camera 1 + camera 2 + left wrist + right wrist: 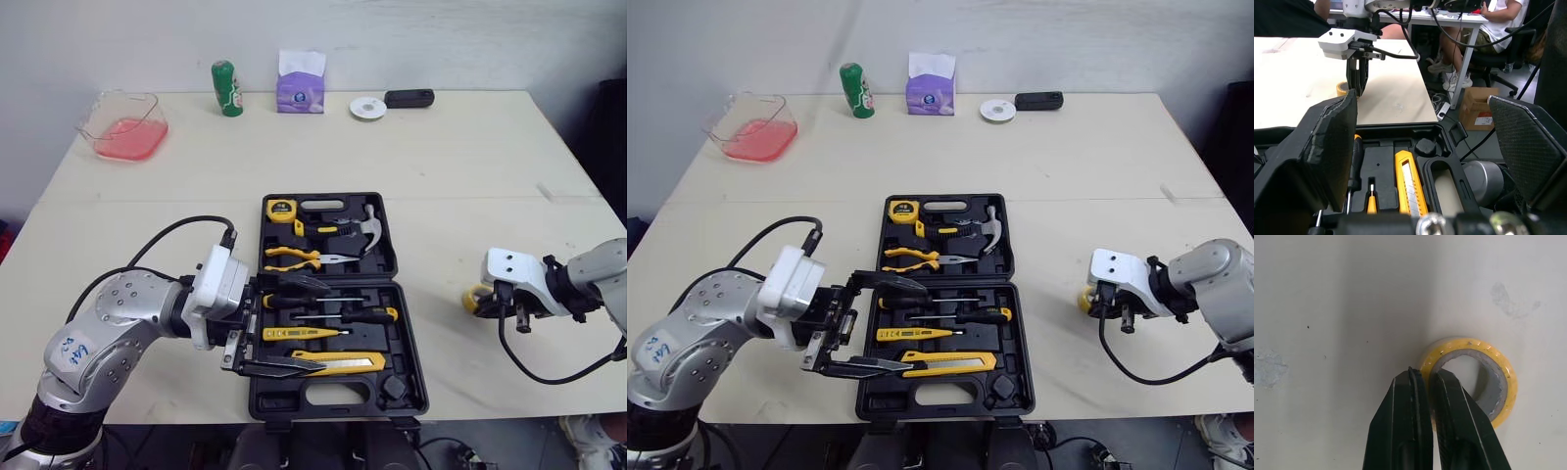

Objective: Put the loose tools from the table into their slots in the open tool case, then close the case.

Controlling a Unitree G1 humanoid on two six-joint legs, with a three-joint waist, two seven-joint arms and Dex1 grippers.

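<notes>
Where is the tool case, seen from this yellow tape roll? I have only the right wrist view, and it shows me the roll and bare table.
Observer: The open tool case lies on the robot's left of the tape roll, apart from it.
Operator: And where is the left gripper?
Observer: The left gripper is over the front half of the case, reaching in from its left edge, jaws open.
Operator: What else is on the table?
Observer: Along the far edge are a clear container, a green bottle, a tissue pack and a white disc.
</notes>
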